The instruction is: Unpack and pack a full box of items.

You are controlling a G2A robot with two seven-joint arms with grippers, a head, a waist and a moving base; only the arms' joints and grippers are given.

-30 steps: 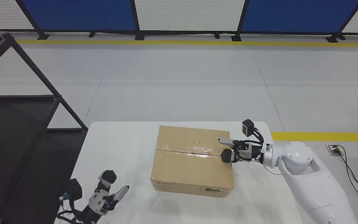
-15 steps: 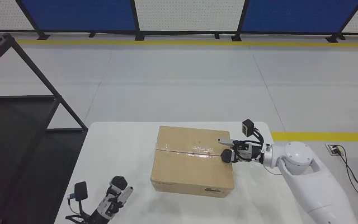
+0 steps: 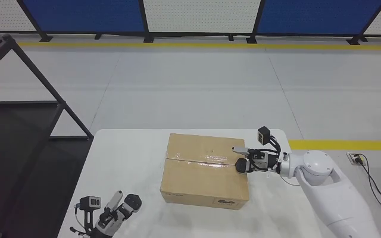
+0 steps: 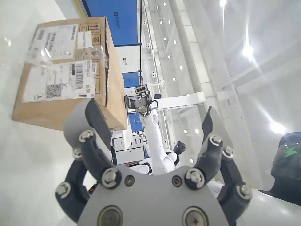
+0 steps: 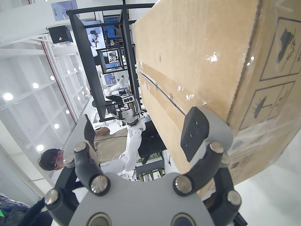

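A closed cardboard box (image 3: 205, 175), taped along its top seam, stands in the middle of the white table (image 3: 131, 157). My right gripper (image 3: 239, 158) is open at the box's right top edge. In the right wrist view one of its fingers (image 5: 195, 131) lies over the box (image 5: 200, 48) beside the seam, and the right gripper (image 5: 141, 132) holds nothing. My left gripper (image 3: 125, 202) is low at the table's front left, open and empty, apart from the box. From the left gripper (image 4: 152, 121) the box (image 4: 70, 71) shows its labelled side.
A black metal rack (image 3: 36, 119) stands off the table's left side. Blue and white partition panels (image 3: 83, 15) line the back of the floor. Bare tabletop lies left of the box and in front of it.
The left gripper has turned at the table's front left, its wrist camera staying on its left side. The right arm and the box have stayed still.
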